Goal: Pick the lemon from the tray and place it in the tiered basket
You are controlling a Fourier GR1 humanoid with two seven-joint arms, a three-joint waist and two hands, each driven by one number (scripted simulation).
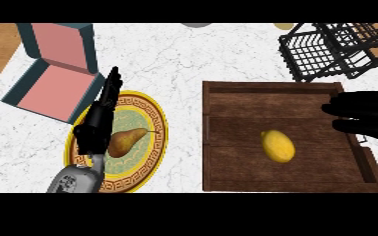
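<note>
The lemon (277, 145) lies loose in the tray (244, 98); the right hand (357, 115) hovers beside it, fingers outstretched, empty, poised to grasp. The left hand (100, 114) rests open over the plate (153, 125).

A white marbled desk (192, 60) with faint grey veins fills the view under even light. At the upper left corner a strip of brown wood (6, 42) shows past the desk's edge.
</note>
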